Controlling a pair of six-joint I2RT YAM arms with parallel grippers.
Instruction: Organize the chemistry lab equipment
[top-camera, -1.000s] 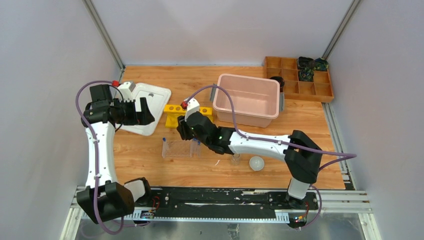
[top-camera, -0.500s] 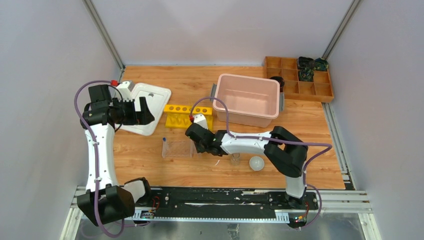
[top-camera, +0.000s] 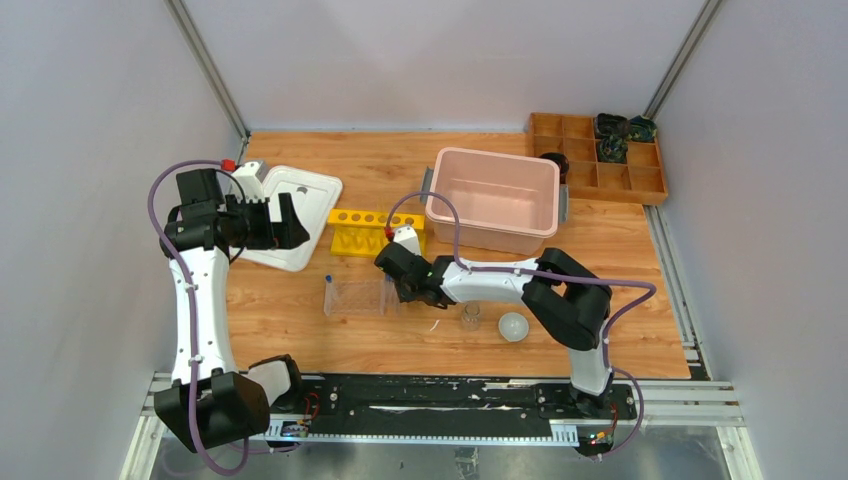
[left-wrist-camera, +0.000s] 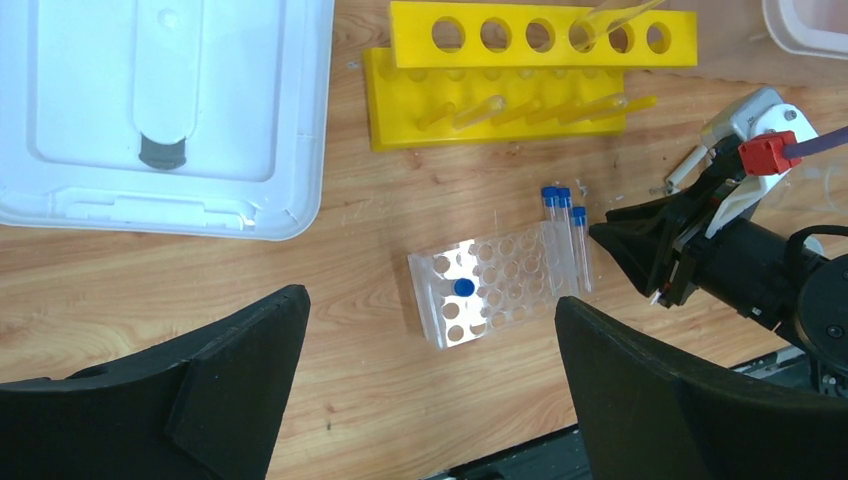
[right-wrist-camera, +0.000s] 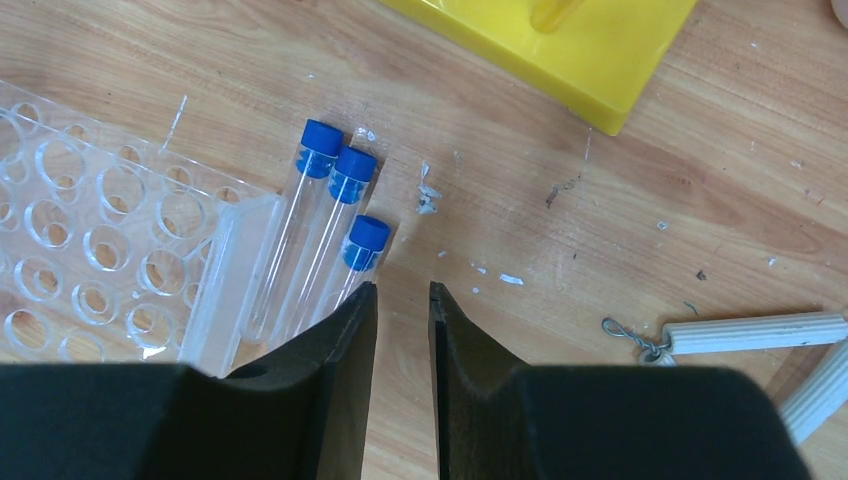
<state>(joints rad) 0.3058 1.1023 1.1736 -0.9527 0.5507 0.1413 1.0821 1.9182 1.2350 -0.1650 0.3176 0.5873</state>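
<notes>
Wooden table (top-camera: 300, 330): right gripper (right-wrist-camera: 403, 290), jaws almost pressed together and empty, beside three tubes (right-wrist-camera: 335, 215) lying against right side of rack (right-wrist-camera: 90, 270); left gripper (left-wrist-camera: 430, 300) spread wide.

Pale grey walls (top-camera: 450, 60) (metal-framed at the corners) enclose a scratched wooden tabletop (top-camera: 380, 165).

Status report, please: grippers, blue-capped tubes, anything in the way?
Left gripper open, empty, high above. Right gripper nearly shut, empty, at the tubes. Three tubes lie beside the rack; one stands inside. Nothing blocks them.
</notes>
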